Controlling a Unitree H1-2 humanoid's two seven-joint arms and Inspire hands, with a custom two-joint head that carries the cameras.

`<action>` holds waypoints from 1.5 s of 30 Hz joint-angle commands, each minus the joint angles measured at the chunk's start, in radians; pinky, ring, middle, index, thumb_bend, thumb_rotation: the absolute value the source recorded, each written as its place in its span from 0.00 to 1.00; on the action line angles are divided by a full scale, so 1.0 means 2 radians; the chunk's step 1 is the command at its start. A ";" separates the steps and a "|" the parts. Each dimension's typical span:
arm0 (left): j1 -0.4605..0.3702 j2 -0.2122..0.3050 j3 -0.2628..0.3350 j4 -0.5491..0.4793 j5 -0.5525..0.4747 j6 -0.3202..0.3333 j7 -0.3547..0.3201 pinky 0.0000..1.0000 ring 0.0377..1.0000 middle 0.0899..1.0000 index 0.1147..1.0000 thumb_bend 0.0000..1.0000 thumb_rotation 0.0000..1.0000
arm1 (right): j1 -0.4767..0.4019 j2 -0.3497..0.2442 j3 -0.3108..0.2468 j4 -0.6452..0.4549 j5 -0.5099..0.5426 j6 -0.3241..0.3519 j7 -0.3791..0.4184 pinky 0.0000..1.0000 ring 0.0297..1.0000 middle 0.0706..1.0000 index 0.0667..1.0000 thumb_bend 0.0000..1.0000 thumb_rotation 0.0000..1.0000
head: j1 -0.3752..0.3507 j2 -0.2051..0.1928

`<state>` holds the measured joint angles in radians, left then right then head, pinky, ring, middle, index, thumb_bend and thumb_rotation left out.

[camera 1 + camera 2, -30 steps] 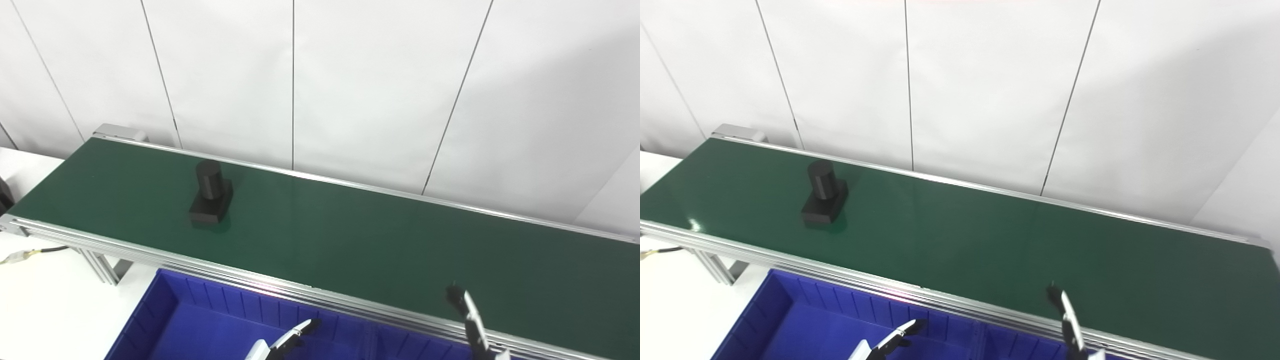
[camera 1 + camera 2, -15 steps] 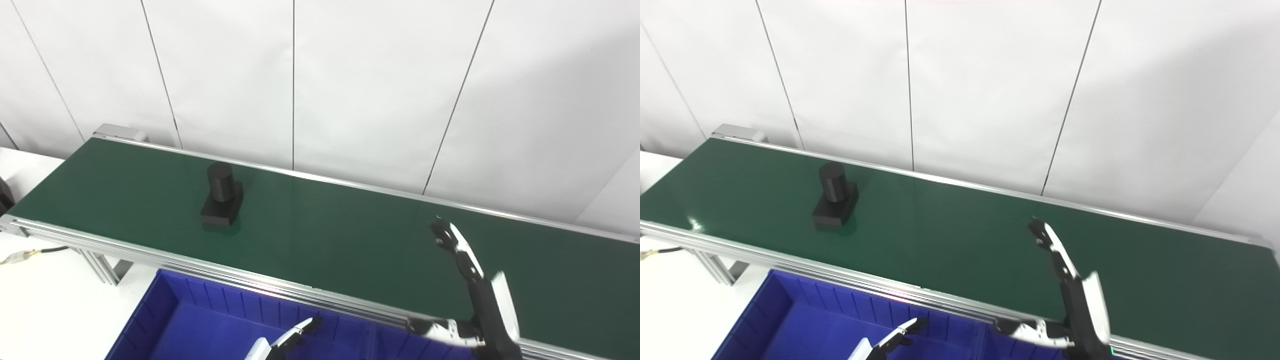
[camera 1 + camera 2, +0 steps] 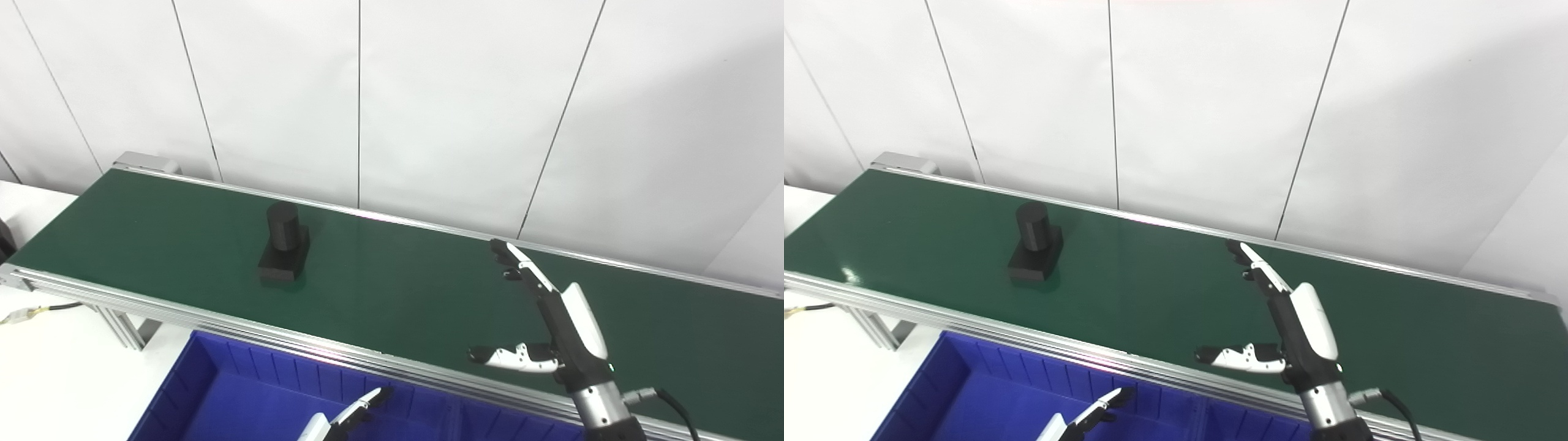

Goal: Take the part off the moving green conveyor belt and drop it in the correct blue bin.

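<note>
A black part point(image 3: 283, 250), a short cylinder standing on a square base, sits on the green conveyor belt point(image 3: 398, 294) left of its middle. My right hand point(image 3: 551, 318) is open above the belt's right half, fingers stretched toward the far rail and thumb pointing left, well to the right of the part. My left hand point(image 3: 343, 419) shows only as fingertips at the bottom edge, over the blue bin point(image 3: 245, 392); most of it is out of view.
The belt's aluminium rails point(image 3: 257, 331) run along both long edges. A white wall stands right behind the belt. A white table with a cable point(image 3: 37, 309) lies at the lower left.
My right hand has risen from the bottom edge and reached out over the belt, fingers spread. The black part has moved to the right along the belt. My left hand has not moved.
</note>
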<state>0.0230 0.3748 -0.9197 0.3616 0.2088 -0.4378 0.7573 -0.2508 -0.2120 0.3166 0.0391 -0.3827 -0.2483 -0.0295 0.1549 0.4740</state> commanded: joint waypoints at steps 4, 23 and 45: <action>-0.007 0.009 0.004 -0.013 0.001 -0.016 -0.004 0.78 0.86 0.89 0.89 1.00 0.61 | -0.042 0.017 -0.013 0.017 -0.006 0.010 0.013 0.76 0.86 0.89 0.91 0.89 0.64 | -0.003 -0.003; -0.012 0.014 0.001 -0.006 0.006 -0.016 -0.008 0.72 0.82 0.87 0.88 1.00 0.62 | -0.142 0.052 -0.010 0.150 -0.031 0.019 0.037 0.82 0.84 0.88 0.92 0.89 0.65 | -0.022 -0.015; -0.005 0.017 0.009 -0.012 -0.004 -0.016 -0.031 0.74 0.83 0.87 0.87 1.00 0.61 | -0.232 0.104 0.020 0.294 -0.078 0.007 -0.011 0.70 0.84 0.90 0.92 0.92 0.68 | -0.024 -0.016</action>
<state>0.0204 0.3979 -0.9058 0.3629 0.2048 -0.4379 0.6920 -0.6489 -0.0204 0.3551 0.6299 -0.5338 -0.2033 -0.0167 0.1074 0.4418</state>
